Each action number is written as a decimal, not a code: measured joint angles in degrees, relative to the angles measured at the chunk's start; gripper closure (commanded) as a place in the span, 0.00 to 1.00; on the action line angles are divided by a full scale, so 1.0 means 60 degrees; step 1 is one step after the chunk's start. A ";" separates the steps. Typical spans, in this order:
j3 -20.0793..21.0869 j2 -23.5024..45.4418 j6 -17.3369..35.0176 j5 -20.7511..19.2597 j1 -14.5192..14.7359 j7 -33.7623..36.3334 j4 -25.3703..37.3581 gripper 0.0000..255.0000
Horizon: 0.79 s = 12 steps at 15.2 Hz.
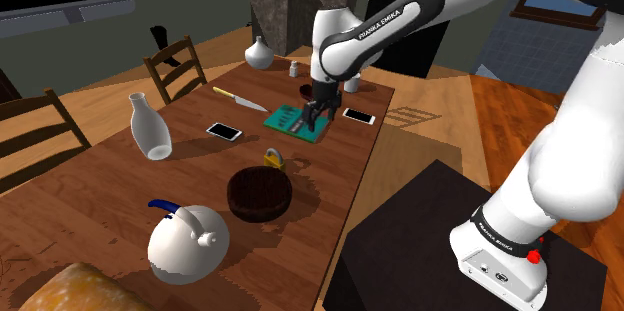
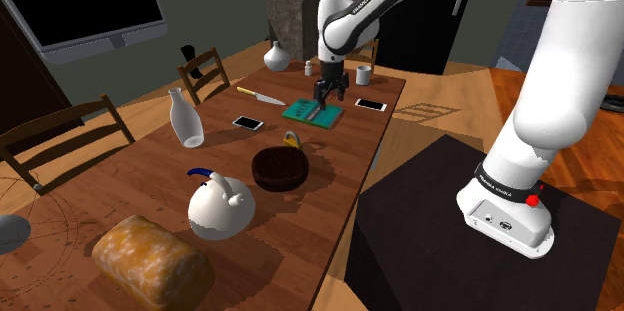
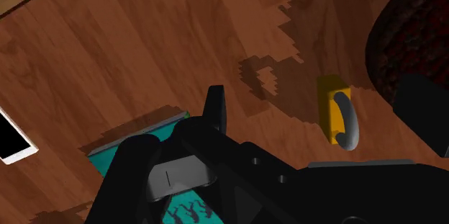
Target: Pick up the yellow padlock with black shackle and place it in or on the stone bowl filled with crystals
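Found the yellow padlock (image 1: 272, 157) on the wooden table (image 1: 120, 174), seemingly upright with the black shackle on top, about midway along the table's length and nearer the long edge on the stand's side. Resting on bare wood, just beside the dark round bowl (image 1: 259, 193), on the bowl's side toward the table's far end; cannot tell whether touching the rim. Made out no crystals in the bowl, only a rough dark inside. Logged the black gripper (image 1: 313, 117) low over a teal board (image 1: 285, 119) farther toward the far end, near the padlock but not above it. Read the jaws as parted, with nothing between them. Judged the task barely begun: no grasp made, nothing lifted, nothing in the bowl. Left to do: bring the hand back over the padlock, lower around its body, close, lift, carry the short way to the bowl, release inside the rim. Expecting an easy carry, with bowl wide and low and the white teapot (image 1: 185, 244) well apart toward the near end.
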 measured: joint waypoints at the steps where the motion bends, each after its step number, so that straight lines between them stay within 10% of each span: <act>1: 0.0033 0.0430 0.0128 -0.0024 0.0054 0.0056 0.0325 0.00; 12: 0.0216 0.4294 0.0676 -0.0248 0.0636 0.0381 0.3860 0.00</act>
